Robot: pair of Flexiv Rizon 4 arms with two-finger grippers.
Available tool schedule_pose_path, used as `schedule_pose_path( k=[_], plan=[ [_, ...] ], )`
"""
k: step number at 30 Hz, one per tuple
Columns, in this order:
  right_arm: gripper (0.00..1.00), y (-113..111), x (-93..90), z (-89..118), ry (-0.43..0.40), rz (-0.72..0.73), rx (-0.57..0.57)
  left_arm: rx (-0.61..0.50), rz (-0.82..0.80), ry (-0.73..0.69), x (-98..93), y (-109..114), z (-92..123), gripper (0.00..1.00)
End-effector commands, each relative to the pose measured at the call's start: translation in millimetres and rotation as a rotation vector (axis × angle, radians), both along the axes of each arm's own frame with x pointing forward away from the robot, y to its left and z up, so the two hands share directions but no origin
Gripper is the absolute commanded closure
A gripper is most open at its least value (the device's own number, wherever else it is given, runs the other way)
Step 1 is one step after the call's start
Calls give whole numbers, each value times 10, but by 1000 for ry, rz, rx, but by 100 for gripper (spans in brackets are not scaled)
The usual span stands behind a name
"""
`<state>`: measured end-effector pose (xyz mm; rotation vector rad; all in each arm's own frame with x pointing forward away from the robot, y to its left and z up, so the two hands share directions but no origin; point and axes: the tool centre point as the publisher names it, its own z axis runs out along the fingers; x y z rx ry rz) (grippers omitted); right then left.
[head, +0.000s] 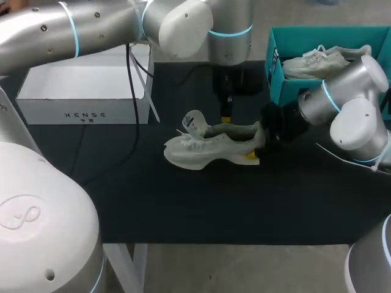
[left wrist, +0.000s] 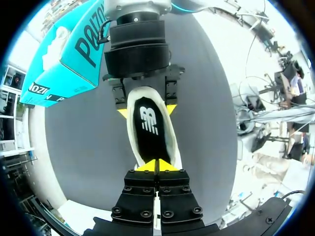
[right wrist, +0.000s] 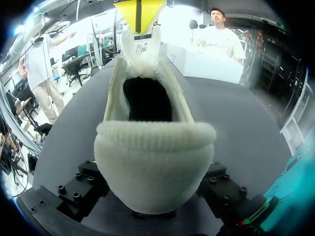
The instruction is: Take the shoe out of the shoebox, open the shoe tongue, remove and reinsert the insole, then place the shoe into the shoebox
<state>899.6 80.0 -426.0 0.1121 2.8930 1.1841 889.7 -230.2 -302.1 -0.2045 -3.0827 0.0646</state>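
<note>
A pale cream shoe [head: 208, 146] lies on its sole at the middle of the black table [head: 183, 201], toe to the left, tongue [head: 195, 122] standing up. My right gripper [head: 259, 143] holds its heel from both sides; in the left wrist view its yellow fingertips [left wrist: 122, 112] press the heel's flanks. The black insole [left wrist: 150, 130] shows inside the shoe. My left gripper [left wrist: 157, 166] hangs over the shoe's opening, shut, with nothing seen between its tips. In the right wrist view the shoe [right wrist: 155, 167] fills the space ahead, and the left gripper [right wrist: 140, 12] sits just above the tongue [right wrist: 142, 46].
The teal shoebox [head: 275, 67] stands at the back right with a second pale shoe [head: 324, 61] inside it. A white box [head: 79, 85] sits at the back left. A black cable [head: 131, 134] hangs from the left arm over the table.
</note>
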Motion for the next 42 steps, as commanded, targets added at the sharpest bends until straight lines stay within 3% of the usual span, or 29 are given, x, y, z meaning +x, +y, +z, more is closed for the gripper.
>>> schedule_pose_path(
  k=[1, 11, 20, 42],
  plan=[
    [100, 14, 21, -46, -2, -1, 0, -1, 0, -3, -6, 5, -3, 100],
    [100, 14, 21, -46, -2, -1, 0, -20, -7, -14, -101, -141, -226, 100],
    [100, 14, 21, -46, -2, -1, 0, -29, -8, 12, -19, -233, -472, 100],
    [100, 14, 21, -46, -2, -1, 0, -19, -25, 26, 26, -268, -504, 100]
  ],
)
